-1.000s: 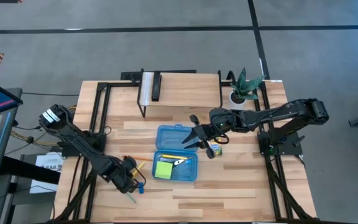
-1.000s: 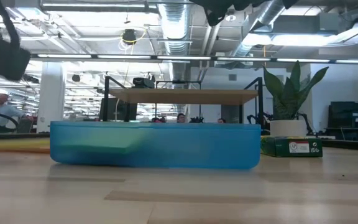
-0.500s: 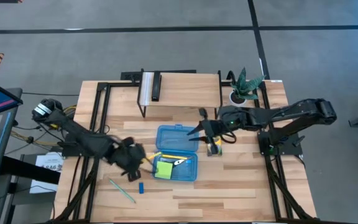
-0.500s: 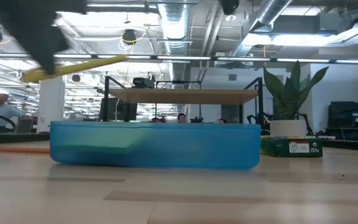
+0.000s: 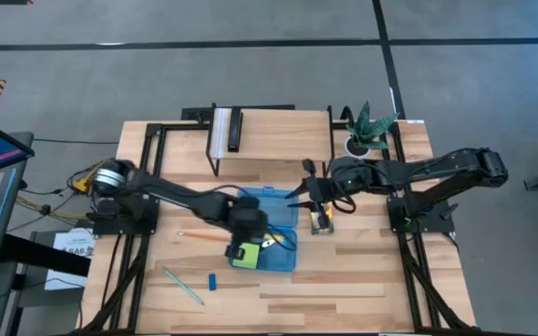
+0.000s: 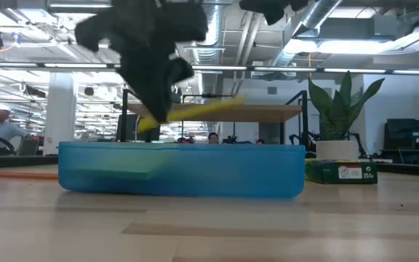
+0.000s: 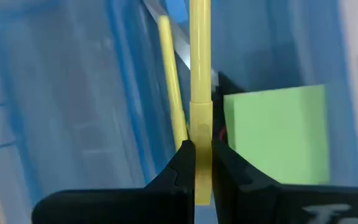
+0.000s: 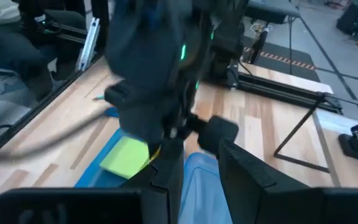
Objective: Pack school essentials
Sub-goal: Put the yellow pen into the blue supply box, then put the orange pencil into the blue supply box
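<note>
1. Yellow is what I carry: my left gripper (image 7: 197, 163) is clamped on a yellow pencil (image 7: 199, 74), held above the open blue case (image 5: 278, 259), over its tray and not yet set down.
2. Already inside the tray I see the lime-green sticky-note pad (image 5: 243, 255), a second yellow pencil (image 7: 171, 87) lying along the bottom, and something pale and slim beside the pad, perhaps the scissors; I cannot tell for sure.
3. Left on the table, outside the case: an orange pencil (image 5: 201, 234) to the left of the tray, a light-blue pen (image 5: 184, 286) nearer the front edge, and a small blue eraser (image 5: 211, 281) just beside the pen.
4. The crayon box (image 5: 321, 222) also waits, standing just right of the case. My right gripper (image 5: 306, 194) hovers near it over the case's lid edge, fingers apart by a narrow gap and holding nothing that I can see.
5. My judgement: roughly half is packed. I need to lower and release this pencil, then fetch the four loose pieces.
</note>
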Controlling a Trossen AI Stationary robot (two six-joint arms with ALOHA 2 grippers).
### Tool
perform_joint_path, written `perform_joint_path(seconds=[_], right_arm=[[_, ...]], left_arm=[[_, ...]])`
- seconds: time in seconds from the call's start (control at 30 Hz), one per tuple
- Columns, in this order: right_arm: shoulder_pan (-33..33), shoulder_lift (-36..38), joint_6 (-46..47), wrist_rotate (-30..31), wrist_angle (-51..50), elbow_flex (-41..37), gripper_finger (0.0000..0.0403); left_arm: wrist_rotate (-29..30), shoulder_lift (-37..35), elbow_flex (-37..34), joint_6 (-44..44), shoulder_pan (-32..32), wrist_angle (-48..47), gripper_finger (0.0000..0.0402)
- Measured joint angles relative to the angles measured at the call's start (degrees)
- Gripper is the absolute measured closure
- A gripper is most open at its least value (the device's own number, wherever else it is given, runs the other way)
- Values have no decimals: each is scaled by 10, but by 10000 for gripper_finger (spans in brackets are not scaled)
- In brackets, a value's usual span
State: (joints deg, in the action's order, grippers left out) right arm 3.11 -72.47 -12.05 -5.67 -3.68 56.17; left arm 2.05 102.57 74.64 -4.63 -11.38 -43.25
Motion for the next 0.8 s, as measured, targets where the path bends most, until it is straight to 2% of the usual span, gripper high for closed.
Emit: perform_joint_path(seconds=[0.13,0.27,0.37,0.53,0.63,0.8], right_arm=[[1,1,0,0,-8,0,283],[3,2,0,0,-8,0,283],[3,2,0,0,-8,0,283],[3,2,0,0,-7,0,283],[3,2,0,0,-7,0,283],[3,2,2,0,-7,0,283]], left_arm=[[-3,70,45,-20,10,-54,401],[-20,97,58,-22,17,-60,394],[-22,101,59,-12,16,-59,363],[-3,96,59,-7,15,-62,283],[-3,85,64,-4,15,-95,245],[4,30,52,24,6,-118,226]])
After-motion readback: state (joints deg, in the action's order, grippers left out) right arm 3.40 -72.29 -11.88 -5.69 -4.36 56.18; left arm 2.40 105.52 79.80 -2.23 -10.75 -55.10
